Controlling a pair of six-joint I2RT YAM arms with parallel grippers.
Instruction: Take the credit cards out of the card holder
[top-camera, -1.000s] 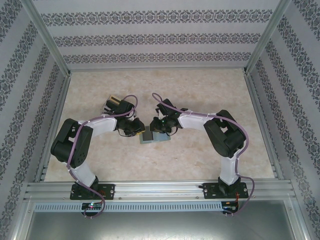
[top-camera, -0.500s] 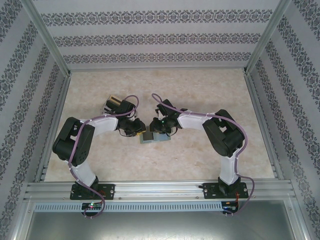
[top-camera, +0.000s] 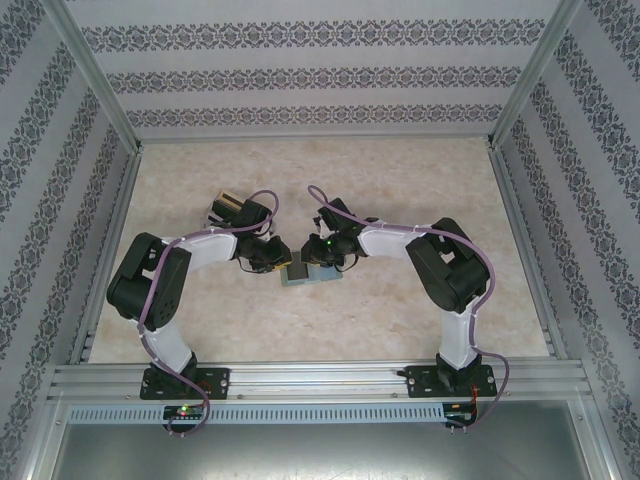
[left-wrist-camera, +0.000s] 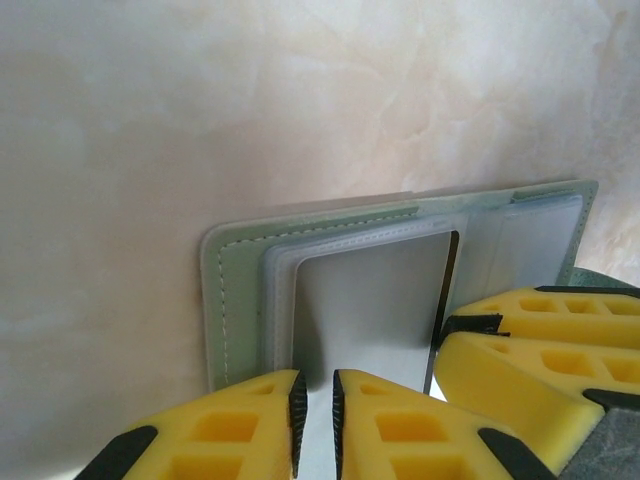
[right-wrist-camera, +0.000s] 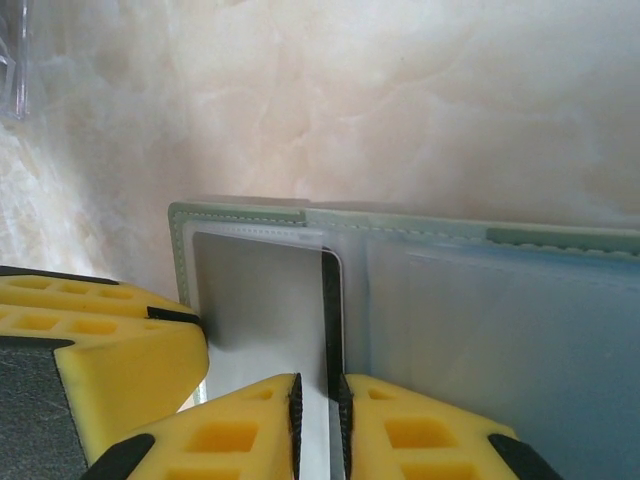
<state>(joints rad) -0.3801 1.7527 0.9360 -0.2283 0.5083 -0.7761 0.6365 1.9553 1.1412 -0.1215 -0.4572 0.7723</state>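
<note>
Right wrist: pincer (right-wrist-camera: 318, 392) at card (right-wrist-camera: 262, 300) edge

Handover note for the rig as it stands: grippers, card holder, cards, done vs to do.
Grippers: the left gripper has its jaws nearly shut, apparently pinching the card holder at its clear sleeve, though that is not certain. The right gripper is part open at the edge of a grey credit card.
Things: the card holder lies open on the table between both grippers, with the card at its pocket.
Done: holder open, no card gripped yet.
To do: grip the card, draw it clear, set it down, then any others.
</note>
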